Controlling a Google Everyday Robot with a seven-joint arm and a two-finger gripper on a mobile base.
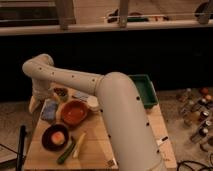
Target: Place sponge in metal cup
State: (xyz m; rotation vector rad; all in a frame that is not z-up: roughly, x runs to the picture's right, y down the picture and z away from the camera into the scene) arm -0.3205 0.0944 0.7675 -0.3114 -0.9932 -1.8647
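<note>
The sponge point(50, 110), a pale blue-lavender pad, lies at the table's left edge, just left of the orange bowl point(75, 112). The metal cup point(61, 93), small with a dark inside, stands behind the sponge and behind-left of the orange bowl. My gripper point(36, 102) hangs down from the bent white arm at the table's far left edge, right beside the sponge and left of the metal cup. I cannot tell whether it touches the sponge.
A dark bowl point(55, 137) holding an orange fruit sits at the front left. A green stick point(65, 153) and a yellow stick point(79, 145) lie beside it. A white cup point(92, 103), a flat grey-blue item point(80, 96) and a green tray point(145, 90) are further right. My arm covers the table's middle.
</note>
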